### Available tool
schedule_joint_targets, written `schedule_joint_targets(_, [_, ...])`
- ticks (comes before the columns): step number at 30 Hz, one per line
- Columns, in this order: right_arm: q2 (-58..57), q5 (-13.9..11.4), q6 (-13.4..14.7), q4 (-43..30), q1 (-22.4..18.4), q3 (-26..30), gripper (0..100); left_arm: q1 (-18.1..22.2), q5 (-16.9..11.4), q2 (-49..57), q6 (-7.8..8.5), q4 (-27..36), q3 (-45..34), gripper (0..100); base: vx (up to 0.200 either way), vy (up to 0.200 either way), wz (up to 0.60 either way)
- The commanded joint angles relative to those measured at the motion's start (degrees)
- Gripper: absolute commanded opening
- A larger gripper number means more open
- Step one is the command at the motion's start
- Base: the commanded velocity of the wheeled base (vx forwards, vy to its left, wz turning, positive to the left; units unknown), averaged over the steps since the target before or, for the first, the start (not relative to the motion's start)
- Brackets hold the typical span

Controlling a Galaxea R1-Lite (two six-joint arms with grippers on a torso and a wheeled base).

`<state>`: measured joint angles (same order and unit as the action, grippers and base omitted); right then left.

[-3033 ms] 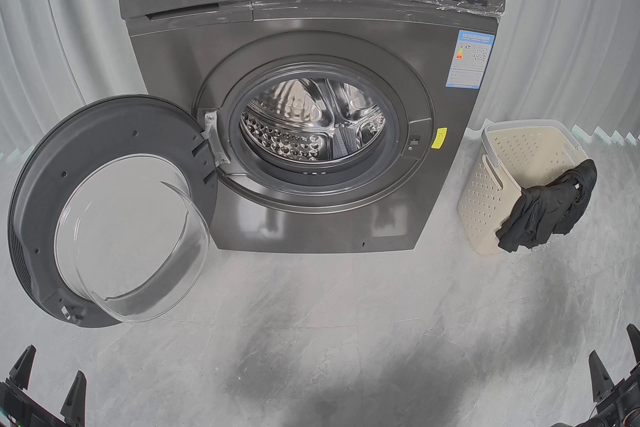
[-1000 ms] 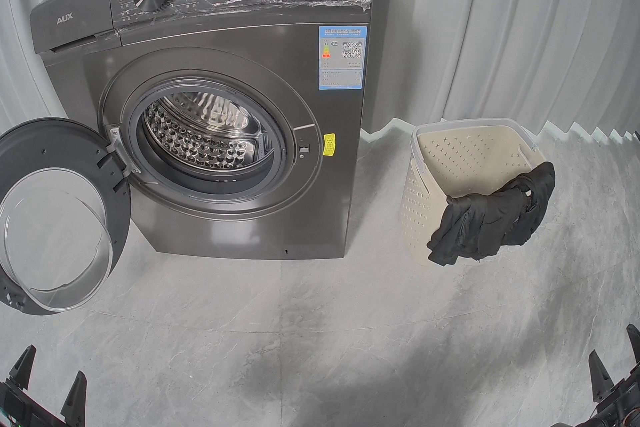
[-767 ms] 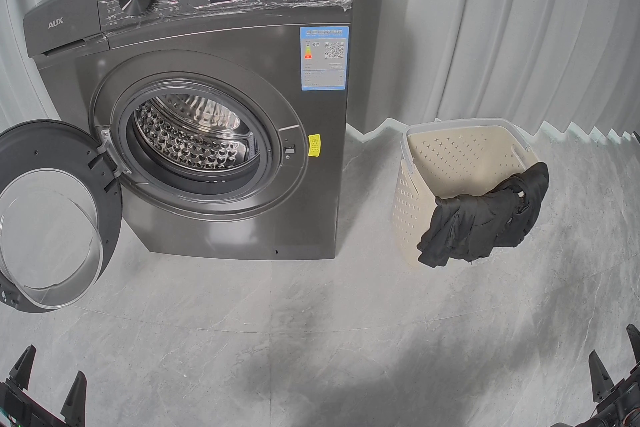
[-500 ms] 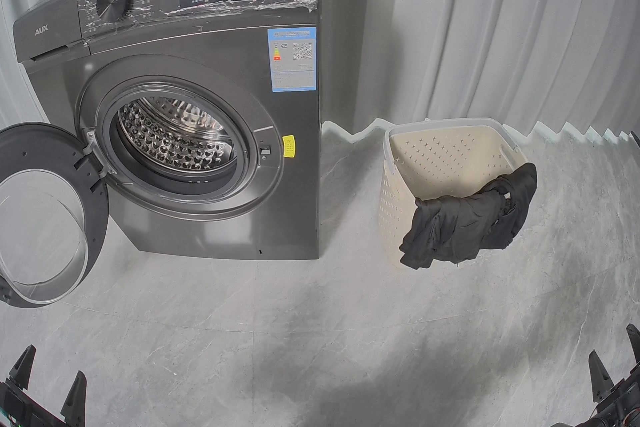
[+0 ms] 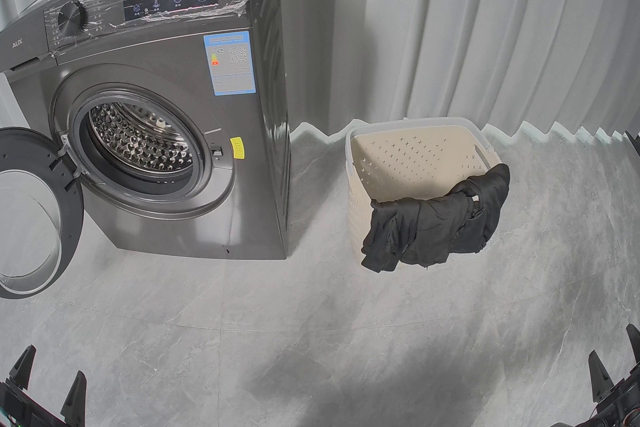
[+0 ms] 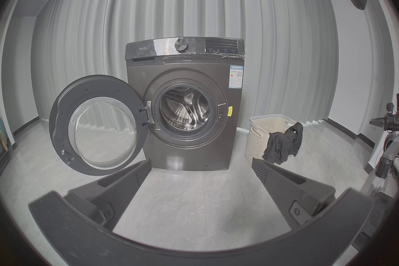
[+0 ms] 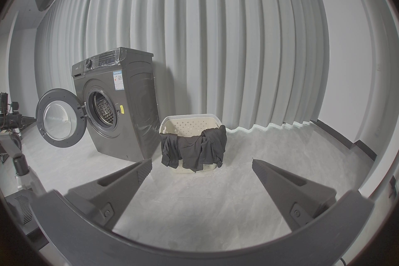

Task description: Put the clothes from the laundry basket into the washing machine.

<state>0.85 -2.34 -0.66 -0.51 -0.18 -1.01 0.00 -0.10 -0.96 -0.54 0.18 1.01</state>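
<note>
**Clothes waiting in the basket beside the open washing machine**

Head view: the washing machine [image 5: 167,135] is standing with its door [image 5: 27,215] hanging wide open on the side away from the laundry basket [image 5: 413,125], leaving the drum mouth free for loading. The basket is sitting on the floor just beside the machine's other flank. The black clothes [image 5: 433,221] are draping over its rim, probably easy to pinch there. The left hand [image 5: 52,365] and right hand [image 5: 613,345] are hanging low, well apart from the machine.

Left wrist view: the left hand [image 6: 200,163] is being held spread and empty, facing the machine's drum.

Right wrist view: the right hand [image 7: 201,161] is gaping too, holding nothing. It is facing the clothes beside the machine, so it is likely the one to pick.
</note>
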Motion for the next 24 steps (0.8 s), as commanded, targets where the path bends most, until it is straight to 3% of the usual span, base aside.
schedule_joint_targets(1, [-0.9,0.0,0.0,0.0,0.0,0.8,100,0.0,0.0,0.9,0.01,0.0,-0.9,100,0.0,-0.2,0.0])
schedule_joint_targets(3, [-0.9,0.0,0.0,0.0,0.0,0.9,100,0.0,0.0,0.9,0.01,-0.1,-0.9,100,0.0,-0.2,0.0])
schedule_joint_targets(12, [-0.9,0.0,0.0,0.0,0.0,0.9,100,0.0,0.0,0.9,0.01,0.0,-0.9,100,0.0,0.0,0.0])
schedule_joint_targets(24, [-0.9,0.0,0.0,0.0,0.0,0.8,100,0.0,-0.1,0.9,0.01,-0.1,-0.9,100,0.2,0.0,0.0])
